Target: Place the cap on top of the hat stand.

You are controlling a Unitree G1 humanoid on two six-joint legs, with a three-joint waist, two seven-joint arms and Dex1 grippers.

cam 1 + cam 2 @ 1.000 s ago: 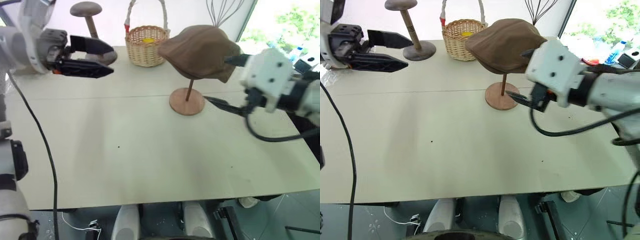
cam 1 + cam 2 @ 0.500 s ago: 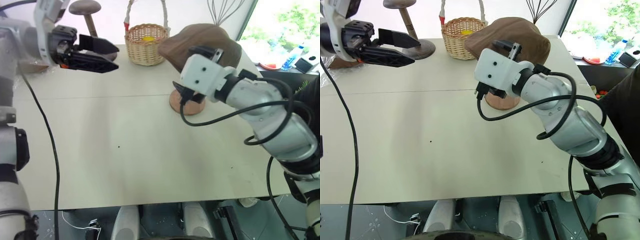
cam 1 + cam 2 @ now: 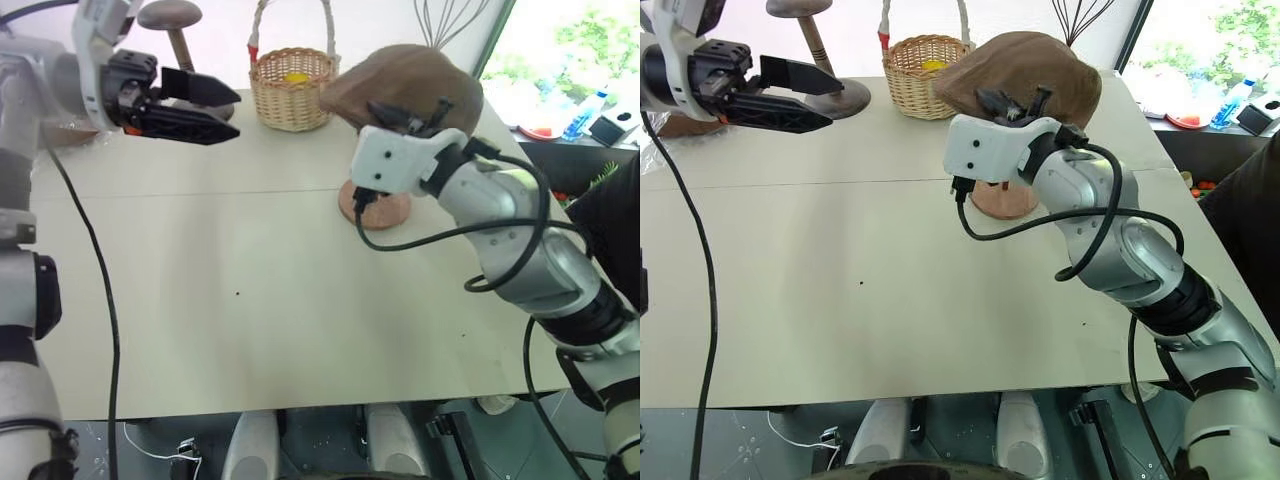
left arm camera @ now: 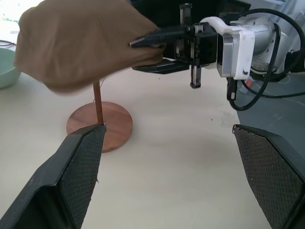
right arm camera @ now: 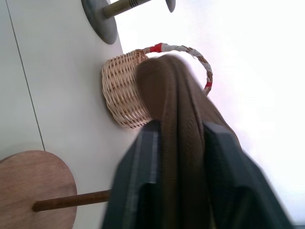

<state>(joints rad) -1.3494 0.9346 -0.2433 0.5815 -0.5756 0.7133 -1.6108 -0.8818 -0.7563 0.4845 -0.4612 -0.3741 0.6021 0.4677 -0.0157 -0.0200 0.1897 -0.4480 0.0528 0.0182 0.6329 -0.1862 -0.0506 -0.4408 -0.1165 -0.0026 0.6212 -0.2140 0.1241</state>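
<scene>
The brown cap (image 3: pixel 412 76) rests over the top of the reddish hat stand, whose thin rod (image 4: pixel 98 102) slants down to a round base (image 3: pixel 376 208) on the table. My right gripper (image 4: pixel 139 57) reaches in from the near right at cap height and is shut on the cap's edge; the brown fabric (image 5: pixel 178 124) is pinched between its two dark fingers (image 5: pixel 143 162). My left gripper (image 3: pixel 235 118) hovers open above the table's far left, pointing toward the cap and well apart from it, nothing between its fingers (image 4: pixel 78 164).
A wicker basket (image 3: pixel 293 90) with a tall handle stands just left of and behind the cap. A darker, shorter stand (image 3: pixel 172 20) is at the back left, behind my left gripper. The pale table (image 3: pixel 250 300) spreads in front; its right edge is close to my right arm.
My right arm swung in from the right of the cap to its near side, rolled its wrist, and its fingers closed on the cap's edge. The left gripper stayed about where it was.
</scene>
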